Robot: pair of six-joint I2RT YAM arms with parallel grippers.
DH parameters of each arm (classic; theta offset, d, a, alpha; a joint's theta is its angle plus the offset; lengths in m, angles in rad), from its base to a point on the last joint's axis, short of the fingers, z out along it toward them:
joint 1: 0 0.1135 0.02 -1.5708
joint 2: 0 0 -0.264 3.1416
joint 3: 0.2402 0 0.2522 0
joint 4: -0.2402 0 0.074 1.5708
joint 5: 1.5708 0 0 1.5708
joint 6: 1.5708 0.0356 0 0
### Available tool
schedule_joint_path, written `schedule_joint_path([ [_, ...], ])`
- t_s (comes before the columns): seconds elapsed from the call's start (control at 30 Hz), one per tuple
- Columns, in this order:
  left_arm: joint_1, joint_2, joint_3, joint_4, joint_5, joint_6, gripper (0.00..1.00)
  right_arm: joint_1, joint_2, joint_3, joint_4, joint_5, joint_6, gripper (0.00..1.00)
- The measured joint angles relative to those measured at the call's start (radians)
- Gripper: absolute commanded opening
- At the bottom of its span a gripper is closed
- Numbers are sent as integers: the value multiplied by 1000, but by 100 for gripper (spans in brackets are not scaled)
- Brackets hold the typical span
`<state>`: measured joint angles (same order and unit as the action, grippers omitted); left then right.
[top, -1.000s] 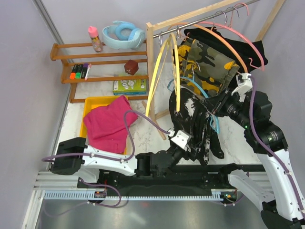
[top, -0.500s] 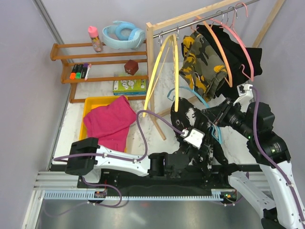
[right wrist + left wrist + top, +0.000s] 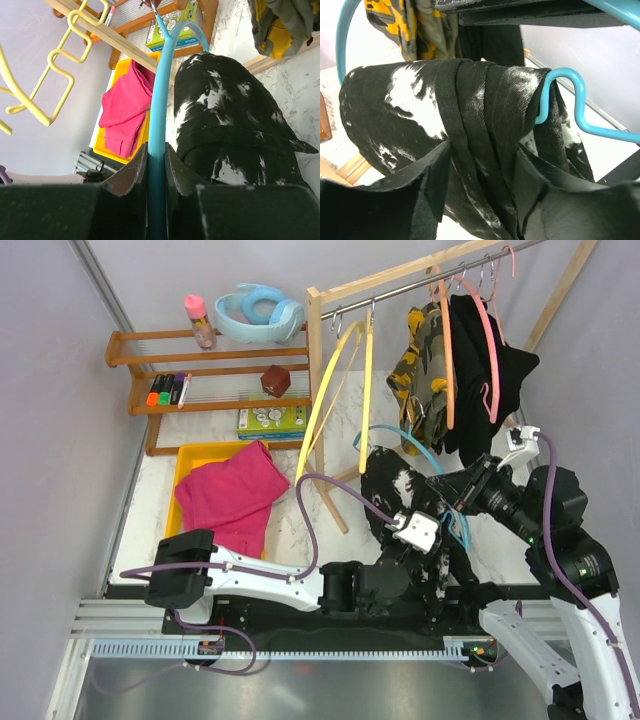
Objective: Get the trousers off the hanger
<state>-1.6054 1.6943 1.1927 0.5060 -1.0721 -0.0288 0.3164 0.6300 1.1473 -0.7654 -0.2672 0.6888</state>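
The left gripper shows on its own camera only as two dark, blurred fingers cut off at the bottom edge. The speckled trousers bunch between them, and whether they pinch the cloth I can't make out. From overhead, the gripper's white camera mount covers them. The blue hanger runs out of sight between the fingers of the right gripper. Overhead, the right arm is cut off at the corner. The print on the green box is too small to read.
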Motion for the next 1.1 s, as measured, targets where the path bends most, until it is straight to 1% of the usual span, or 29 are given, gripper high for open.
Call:
schedule_joint_path([
  [0.03, 0, 1, 3, -2, 0, 1, 47, 0, -3, 0, -1, -2, 1, 0],
  [0.1, 0, 8, 14, -4, 0, 12, 42, 0, -11, 0, -3, -6, 5, 0],
  [0.13, 0, 11, 19, -8, 0, 18, 36, 0, -13, 0, -4, -8, 6, 0],
  [0.2, 0, 16, 29, -19, 0, 27, 27, 0, -21, -1, -8, -11, 8, 0],
  [0.23, 0, 16, 33, -26, 0, 32, 16, 0, -27, -2, -9, -14, 8, 0],
  [0.3, -1, 16, 39, -38, 2, 37, 5, 0, -37, -5, -11, -16, 11, 0],
  [0.33, -1, 16, 42, -45, 3, 41, 2, 0, -41, -8, -11, -16, 12, 0],
  [0.63, -31, 3, 46, -87, 27, 83, 2, 0, -79, -69, -8, -1, -2, 0],
  [0.83, -95, -47, 47, -86, 27, 196, 2, 0, -115, -150, -7, -3, -5, 0],
  [0.93, -120, -66, 52, -85, 26, 276, 2, 1, -142, -187, -11, -6, -5, 0],
  [1.1, -156, -116, 62, -78, 27, 396, 2, 1, -171, -213, -25, 3, -12, 0],
])
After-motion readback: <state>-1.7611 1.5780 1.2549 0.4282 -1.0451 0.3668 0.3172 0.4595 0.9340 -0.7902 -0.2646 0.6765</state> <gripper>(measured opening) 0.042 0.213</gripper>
